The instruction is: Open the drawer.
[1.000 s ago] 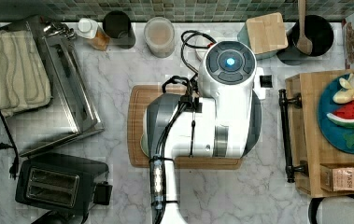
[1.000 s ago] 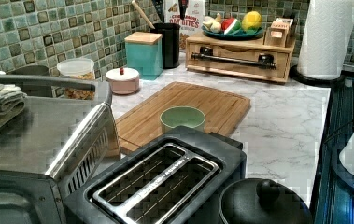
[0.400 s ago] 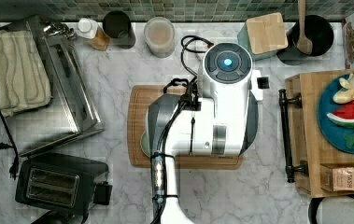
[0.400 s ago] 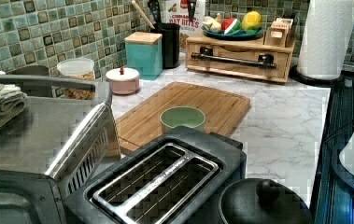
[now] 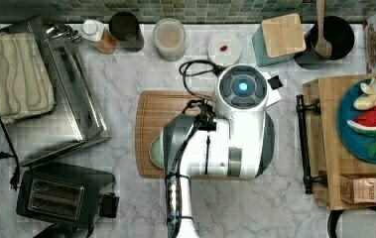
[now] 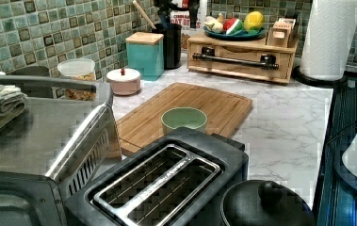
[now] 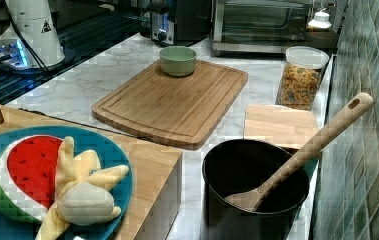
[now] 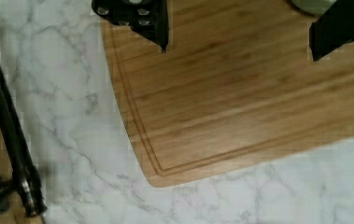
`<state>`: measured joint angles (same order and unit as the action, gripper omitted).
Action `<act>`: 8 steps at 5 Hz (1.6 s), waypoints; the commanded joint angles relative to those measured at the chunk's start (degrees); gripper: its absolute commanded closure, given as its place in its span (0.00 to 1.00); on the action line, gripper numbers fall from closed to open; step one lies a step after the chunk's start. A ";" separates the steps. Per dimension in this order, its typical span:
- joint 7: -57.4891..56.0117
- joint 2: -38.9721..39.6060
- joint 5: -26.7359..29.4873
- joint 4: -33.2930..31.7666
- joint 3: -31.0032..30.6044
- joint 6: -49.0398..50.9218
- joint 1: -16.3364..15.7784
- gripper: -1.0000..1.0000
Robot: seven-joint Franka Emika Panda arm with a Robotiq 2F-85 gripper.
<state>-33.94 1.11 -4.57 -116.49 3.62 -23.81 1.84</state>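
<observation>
Black pincer: the gripper [image 8: 237, 35] hangs over the bamboo cutting board [image 8: 240, 98] in the wrist view, its two fingers [image 8: 139, 16] spread wide apart, nothing between them, touching nothing.
Arm: the white Franka arm [image 5: 235, 129] hovers over the cutting board [image 5: 151, 114] in the top view, covering most of it.
Drawer: the light-wood drawer [image 5: 317, 144] sits shut in a wooden stand at the top view's right, well apart from the gripper; in the left view the drawer [image 6: 239, 59] stands at the far end of the marble counter [image 6: 284, 117].
Handle: the long black bar handle [image 5: 304, 144] runs up and down the top view, on two mounts, facing the cutting board; in the left view the handle [image 6: 236, 60] runs level across the drawer front; in the wrist view the handle [image 8: 4, 121] shows at the edge, beside the board's corner, marble between them.
On the stand: a blue plate [image 5: 354, 144] with toy fruit, a watermelon slice [image 5: 371, 119] among it.
On the board: a green bowl [image 6: 184, 119] at the end away from the drawer.
Nearby: a black toaster [image 5: 59, 196], a toaster oven [image 5: 71, 94], a black pot [image 7: 247, 185] with a wooden spoon [image 7: 317, 145], a teal canister [image 6: 144, 54] with a wooden lid.
</observation>
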 commanded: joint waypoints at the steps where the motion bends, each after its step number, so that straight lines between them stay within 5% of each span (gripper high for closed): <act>1: -27.67 -5.34 -2.09 -6.83 9.86 -11.58 6.16 0.00; 8: -47.46 7.60 0.05 -10.05 12.84 -32.20 13.69 0.00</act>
<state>-76.26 5.53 -5.36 -126.68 14.51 -54.36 12.65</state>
